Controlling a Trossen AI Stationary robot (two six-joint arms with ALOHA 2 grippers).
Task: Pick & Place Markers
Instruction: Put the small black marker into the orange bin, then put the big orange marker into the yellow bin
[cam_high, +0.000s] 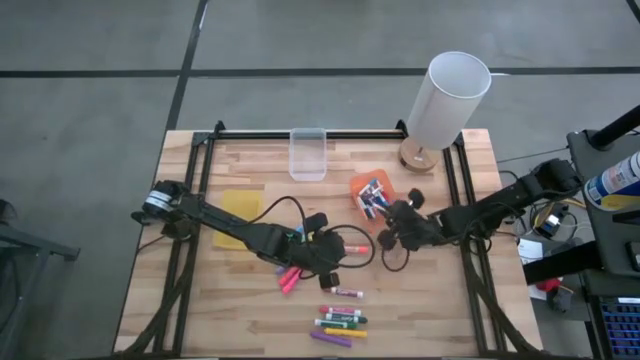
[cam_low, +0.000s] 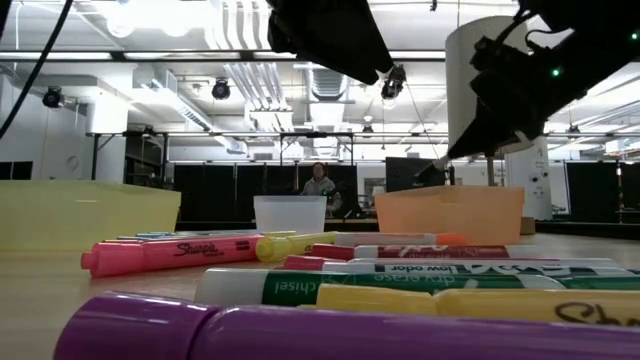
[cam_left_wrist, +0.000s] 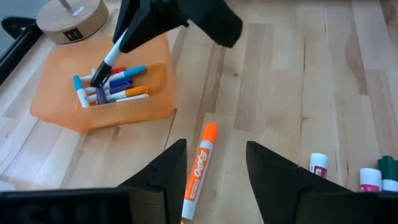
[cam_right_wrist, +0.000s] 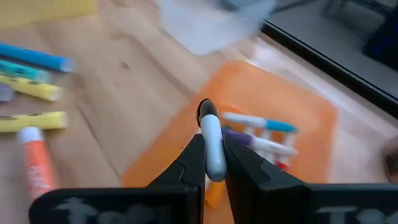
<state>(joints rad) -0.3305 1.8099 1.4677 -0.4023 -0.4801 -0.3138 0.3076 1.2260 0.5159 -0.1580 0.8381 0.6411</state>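
Observation:
My left gripper (cam_left_wrist: 214, 152) is open and well above the table. Below its fingers is a slim white marker with an orange cap (cam_left_wrist: 198, 169), which lies flat on the wood; they do not touch it. My right gripper (cam_right_wrist: 214, 142) hovers over the orange bin (cam_high: 372, 195) and is shut on a white marker with a black cap (cam_right_wrist: 207, 111). Several slim markers (cam_left_wrist: 115, 84) lie inside that bin. More markers (cam_high: 340, 320) and a pink highlighter (cam_high: 290, 280) lie on the table toward its near edge. My right gripper pinches the white barrel (cam_right_wrist: 214, 163) of the black-capped marker between its two fingers. The marker lies along the fingers and sticks out past their tips. It is lifted clear and tilted, with the capped end (cam_left_wrist: 99, 77) pointing down into the orange bin.
A clear bin (cam_high: 308, 153) stands at the table's far edge and a yellow bin (cam_high: 240, 218) on the left. A white lamp on a wooden base (cam_high: 445, 100) stands at the far right corner, just behind the orange bin. A person shows in the room beyond.

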